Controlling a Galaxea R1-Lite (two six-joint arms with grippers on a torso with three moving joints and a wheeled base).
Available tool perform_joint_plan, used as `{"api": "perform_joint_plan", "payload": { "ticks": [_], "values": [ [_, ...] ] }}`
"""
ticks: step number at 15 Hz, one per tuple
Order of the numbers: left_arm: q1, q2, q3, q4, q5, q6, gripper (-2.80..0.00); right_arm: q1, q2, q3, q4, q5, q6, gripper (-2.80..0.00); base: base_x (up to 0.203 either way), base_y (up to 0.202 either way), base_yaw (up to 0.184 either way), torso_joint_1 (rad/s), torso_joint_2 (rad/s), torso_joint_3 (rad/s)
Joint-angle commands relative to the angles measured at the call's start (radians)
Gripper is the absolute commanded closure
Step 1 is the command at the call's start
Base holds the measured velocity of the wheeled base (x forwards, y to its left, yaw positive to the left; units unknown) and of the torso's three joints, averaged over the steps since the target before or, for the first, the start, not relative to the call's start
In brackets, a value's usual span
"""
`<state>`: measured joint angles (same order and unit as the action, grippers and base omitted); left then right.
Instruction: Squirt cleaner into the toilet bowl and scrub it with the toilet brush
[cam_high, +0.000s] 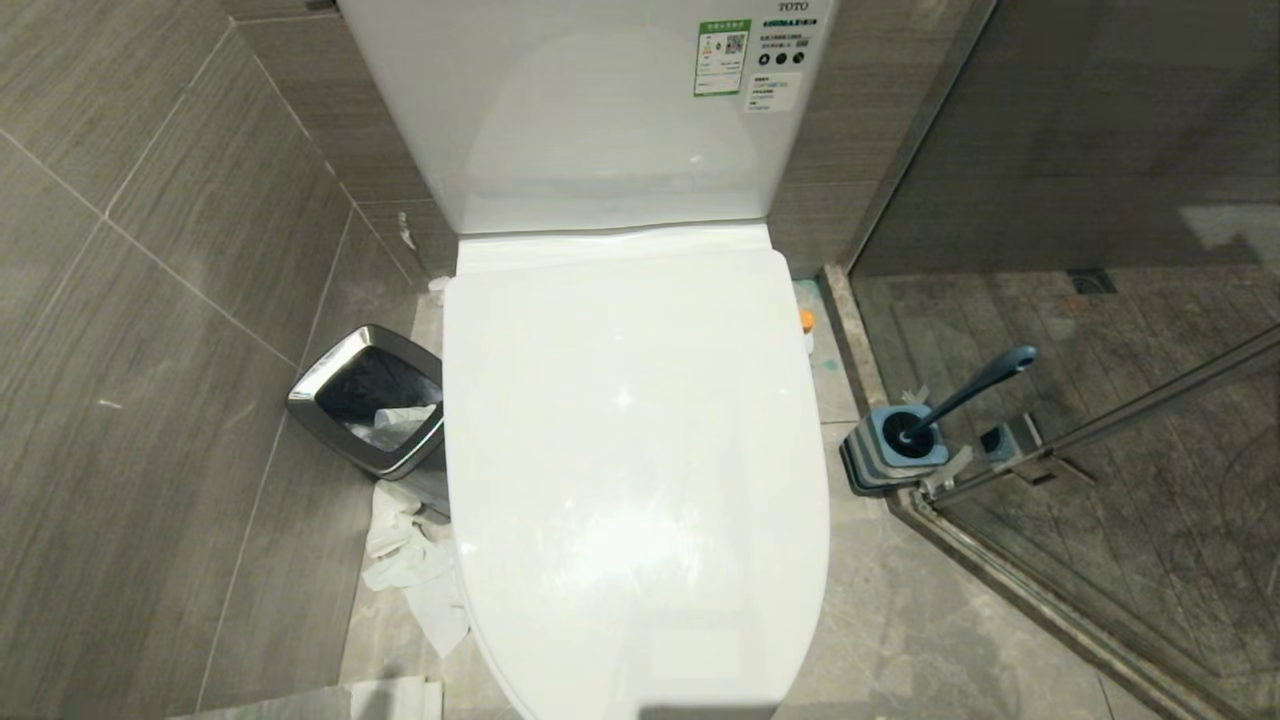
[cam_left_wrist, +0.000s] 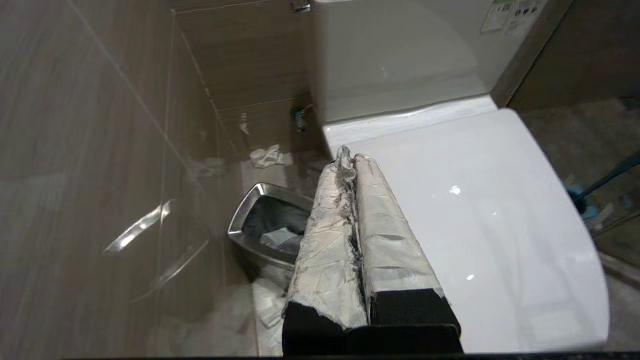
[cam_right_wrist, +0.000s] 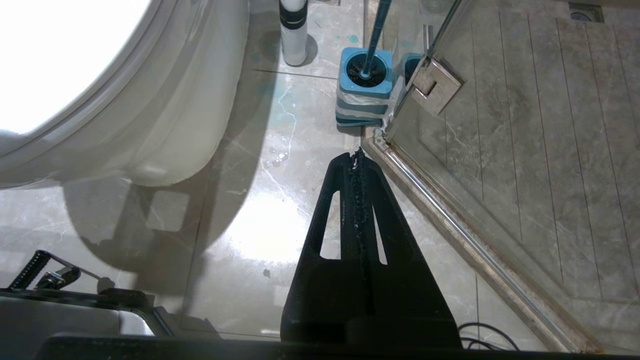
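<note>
Toilet (cam_high: 630, 450) stood centre of the floor against the back wall, lid down, bowl covered. Neither arm showed in the head view.

Left claw (cam_left_wrist: 350, 159), fingers wrapped in white tape, was pressed together and held nothing. In its wrist view it hung above the left rear part of the toilet lid (cam_left_wrist: 475, 225), tips pointing toward the hinge end near the tank (cam_left_wrist: 400, 55); contact with the lid could not be told. Steel trash bin (cam_high: 370, 398) sat on the floor just beside the toilet's left side, paper inside, crumpled tissue (cam_high: 410, 560) on the floor in front of it.

Right claw (cam_right_wrist: 358, 156), bare black fingers, was pressed together, empty, hanging high over the floor on the toilet's right. Toilet brush (cam_high: 975, 385) stood in its blue holder (cam_high: 905, 445) on the floor to the right of the toilet, at the corner of the glass shower door (cam_high: 1100, 420), handle leaning toward the shower. In the right wrist view the holder (cam_right_wrist: 364, 82) lay ahead of the claw tips, near but apart, with the door hinge (cam_right_wrist: 432, 85) just beside it.

Cleaner bottle (cam_right_wrist: 293, 30), white with a dark band, stood on the floor between the toilet base and the brush holder, further from the right claw than the brush. In the head view only its orange cap (cam_high: 806, 320) peeked out at the lid's right edge.
</note>
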<state>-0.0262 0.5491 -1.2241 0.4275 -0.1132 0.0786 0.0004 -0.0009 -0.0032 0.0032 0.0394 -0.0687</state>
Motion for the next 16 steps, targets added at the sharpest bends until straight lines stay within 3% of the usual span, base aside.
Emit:
{"api": "perform_joint_plan", "payload": {
  "ticks": [1, 5, 13, 16],
  "values": [
    [0.015, -0.168, 0.135, 0.002, 0.003, 0.032, 0.0, 0.001, 0.001, 0.0, 0.0, 0.001, 0.0, 0.0, 0.0, 0.0, 0.0, 0.0, 0.0, 0.0],
    [0.019, -0.278, 0.298, -0.005, 0.008, 0.091, 0.0, 0.0, 0.001, 0.0, 0.0, 0.001, 0.0, 0.0, 0.0, 0.0, 0.0, 0.0, 0.0, 0.0],
    [0.03, -0.534, 0.707, -0.026, 0.018, 0.096, 0.0, 0.0, 0.001, 0.0, 0.0, 0.001, 0.0, 0.0, 0.0, 0.0, 0.0, 0.0, 0.0, 0.0],
    [0.029, -0.548, 0.86, -0.198, 0.025, 0.085, 0.0, 0.001, 0.001, 0.0, 0.0, 0.001, 0.0, 0.0, 0.0, 0.0, 0.0, 0.0, 0.0, 0.0]
  ]
}}
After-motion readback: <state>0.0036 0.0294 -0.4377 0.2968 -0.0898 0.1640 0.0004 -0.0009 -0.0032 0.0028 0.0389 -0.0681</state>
